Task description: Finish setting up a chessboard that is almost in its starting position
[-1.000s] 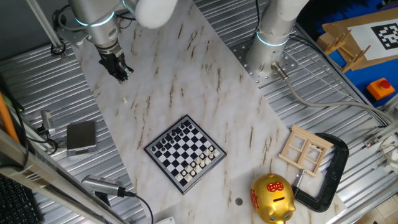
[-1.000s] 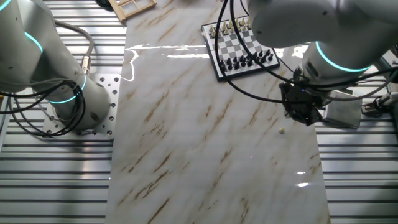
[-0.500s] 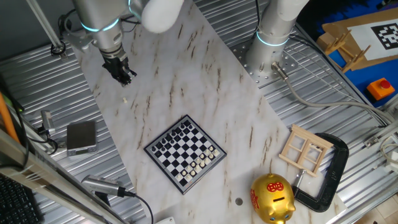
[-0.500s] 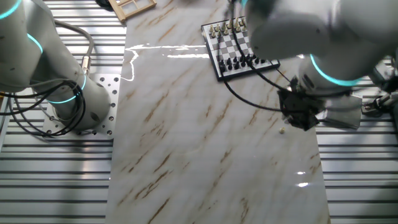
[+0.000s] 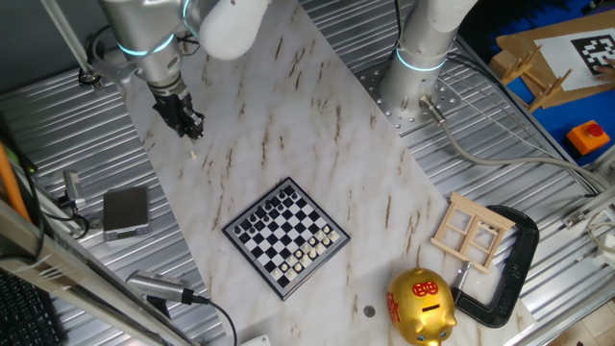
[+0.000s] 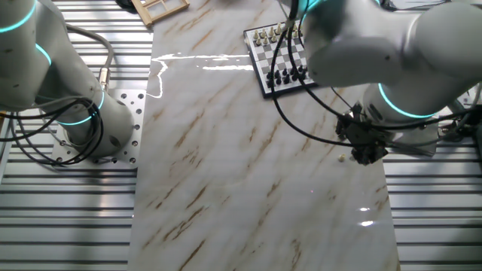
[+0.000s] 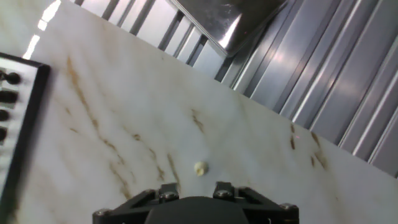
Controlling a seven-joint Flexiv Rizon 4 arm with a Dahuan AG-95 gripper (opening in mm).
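Pale stray piece [image 7: 200, 167] lies alone on marble, lower centre of hand view, well apart from the chessboard [image 5: 285, 235] at centre-bottom of one fixed view. Board nearly full; this piece not yet lifted, placement all left. Gripper [image 5: 191, 128] hangs just above it, upper left; jaws slightly open. No containers hold anything.

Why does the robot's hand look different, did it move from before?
Yes. The gripper has dropped lower, toward the little pale chess piece lying loose on the marble table, far from the chessboard. The piece itself stayed put.
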